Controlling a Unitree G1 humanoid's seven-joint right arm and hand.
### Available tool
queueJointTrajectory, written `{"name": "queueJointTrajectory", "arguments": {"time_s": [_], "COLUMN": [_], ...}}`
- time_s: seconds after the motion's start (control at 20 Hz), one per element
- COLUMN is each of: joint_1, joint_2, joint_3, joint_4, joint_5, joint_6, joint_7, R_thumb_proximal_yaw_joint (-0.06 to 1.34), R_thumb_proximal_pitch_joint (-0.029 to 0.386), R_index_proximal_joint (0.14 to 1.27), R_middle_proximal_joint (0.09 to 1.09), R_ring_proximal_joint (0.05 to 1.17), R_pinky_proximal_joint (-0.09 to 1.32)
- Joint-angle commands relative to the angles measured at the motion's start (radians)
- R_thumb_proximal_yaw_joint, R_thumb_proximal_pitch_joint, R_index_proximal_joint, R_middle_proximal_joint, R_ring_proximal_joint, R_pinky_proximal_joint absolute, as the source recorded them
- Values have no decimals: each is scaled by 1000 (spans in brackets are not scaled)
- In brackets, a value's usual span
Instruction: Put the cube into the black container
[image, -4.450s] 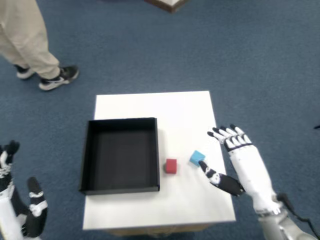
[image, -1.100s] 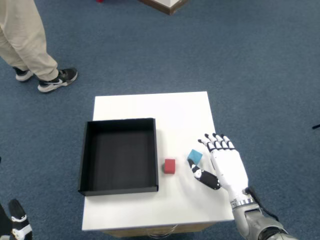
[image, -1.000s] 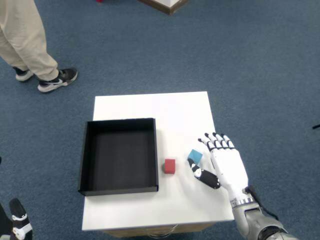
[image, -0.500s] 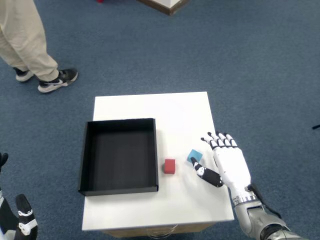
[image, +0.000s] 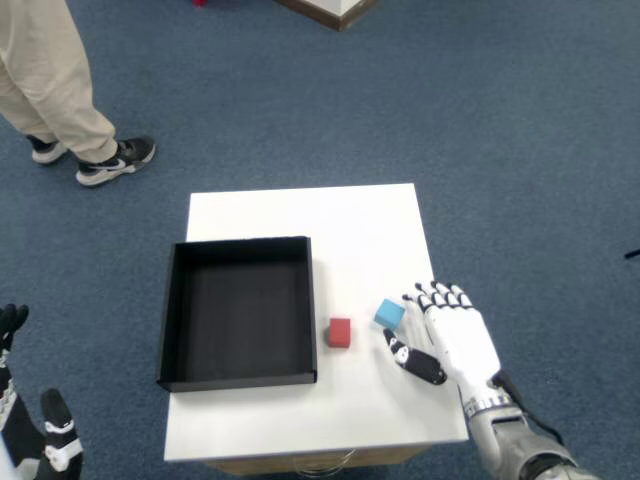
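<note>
**Hand open beside the blue cube on the desk**

Looking down from the robot's head, a small white desk (image: 300, 215) stands on blue carpet. On its left half sits a black container (image: 238, 311), a shallow square tray with low walls, its inside dark and with nothing seen in it. Its front wall lies well back from the desk's front edge.

To the right of the container, near the middle of the desk, rests a red cube (image: 340, 332), just beside the container's right wall but apart from it. Further right, near the desk's right edge, rests a blue cube (image: 390, 313), turned at a slight angle.

The right hand (image: 452, 338), white with black fingertips, lies over the desk's right front corner. Its fingers are spread and it holds nothing. The black thumb (image: 415, 362) reaches left, just below the blue cube; the fingertips sit just right of the cube. Whether any finger touches the cube cannot be told.

At the upper left, a person's legs (image: 45, 75) in beige trousers and dark shoes stand on the carpet, well apart from the desk. The left hand (image: 40, 445) shows at the bottom left corner, off the desk.
</note>
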Motion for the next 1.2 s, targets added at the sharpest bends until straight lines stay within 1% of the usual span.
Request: {"name": "queueJointTrajectory", "arguments": {"time_s": [0.05, 0.45, 0.65, 0.95, 1.2], "joint_1": [-35, -61, -72, -68, -60], "joint_2": [-6, 14, 33, 44, 41], "joint_3": [-15, -24, -21, -19, -16], "joint_4": [-26, -40, -43, -46, -51], "joint_5": [24, 26, 18, 10, -3], "joint_6": [38, 81, 104, 121, 120], "joint_7": [20, 78, 108, 117, 107], "R_thumb_proximal_yaw_joint": [447, 473, 457, 423, 415], "R_thumb_proximal_pitch_joint": [129, 141, 146, 155, 161], "R_index_proximal_joint": [375, 352, 350, 357, 399], "R_middle_proximal_joint": [188, 177, 176, 172, 182], "R_ring_proximal_joint": [159, 152, 151, 146, 151], "R_pinky_proximal_joint": [-14, -17, -20, -26, -30]}}
